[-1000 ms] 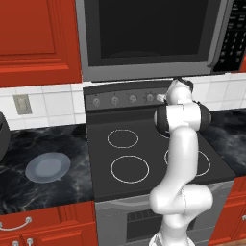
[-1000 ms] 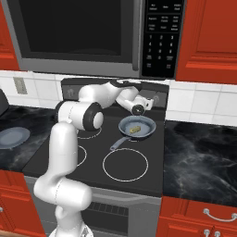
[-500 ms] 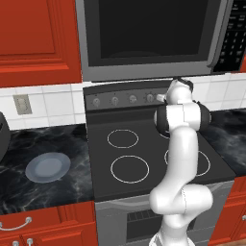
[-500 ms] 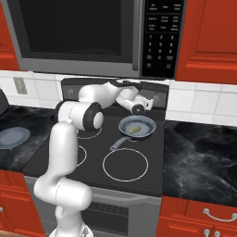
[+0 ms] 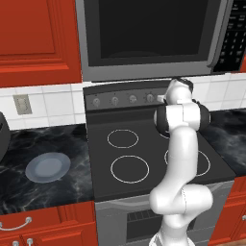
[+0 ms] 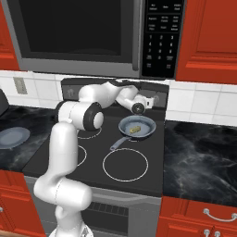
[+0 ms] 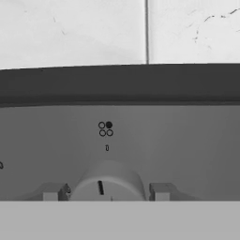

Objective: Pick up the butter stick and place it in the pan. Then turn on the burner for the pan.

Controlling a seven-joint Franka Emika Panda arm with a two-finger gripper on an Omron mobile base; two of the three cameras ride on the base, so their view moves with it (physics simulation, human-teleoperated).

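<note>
Butter stick (image 6: 134,129) lies inside the pan (image 6: 137,127), near its middle. First half of the task looks done.

Pan sits on the rear right burner of the stove (image 6: 115,148), dark handle pointing toward the front left.

Step in hand, by my reading: turning on that burner. Arm reaches across the stove to the back control panel (image 5: 126,97). Gripper (image 6: 147,102) is up against the panel, just above and behind the pan.

From the hand camera: a round knob (image 7: 108,182) sits dead ahead between the two fingertips (image 7: 54,191), one tip on each side, with a visible gap to the knob on both sides. Gripper is open around it, not yet clamped. Knob's mark tilts slightly left of straight up. The little four-circle diagram (image 7: 105,129) above it has the upper right circle filled, which I take to mean the rear right burner, the one under the pan.

Next move calls for closing the fingers onto the knob, then rotating the wrist, keeping the grip centred so it does not slip off.

Further out: grey-blue plate (image 5: 47,166) on the dark counter (image 5: 43,178) left of the stove, microwave (image 6: 78,32) overhead.
</note>
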